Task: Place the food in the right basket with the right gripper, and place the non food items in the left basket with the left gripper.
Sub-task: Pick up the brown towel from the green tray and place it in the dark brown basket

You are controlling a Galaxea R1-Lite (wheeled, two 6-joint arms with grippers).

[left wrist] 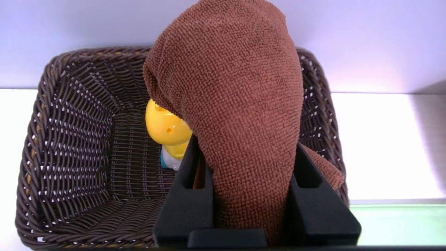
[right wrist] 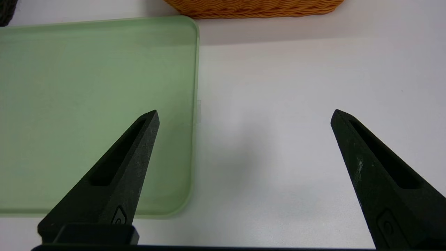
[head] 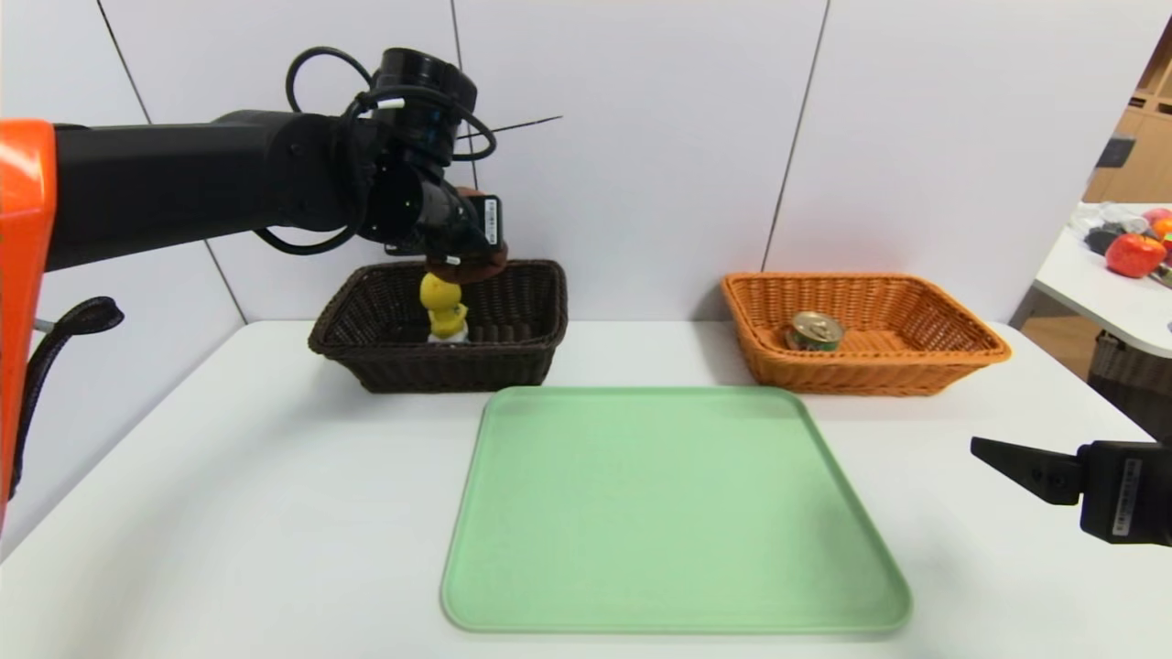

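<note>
The towel (left wrist: 237, 104), rolled and brown, is the last item not yet put away: it hangs clamped between the closed fingers of the left gripper (left wrist: 244, 167), held above the dark basket (head: 366, 316). The yellow duck toy (head: 443, 309) already stands inside that basket, just below the towel. The tin can (head: 814, 330) lies in the orange basket (head: 952, 320). The green tray (head: 673, 513) holds nothing. The right gripper (right wrist: 244, 118) hangs with fingers spread wide over the table (head: 229, 503) beside the tray, gripping nothing. What appears left is to lower the towel into the dark basket and let go.
</note>
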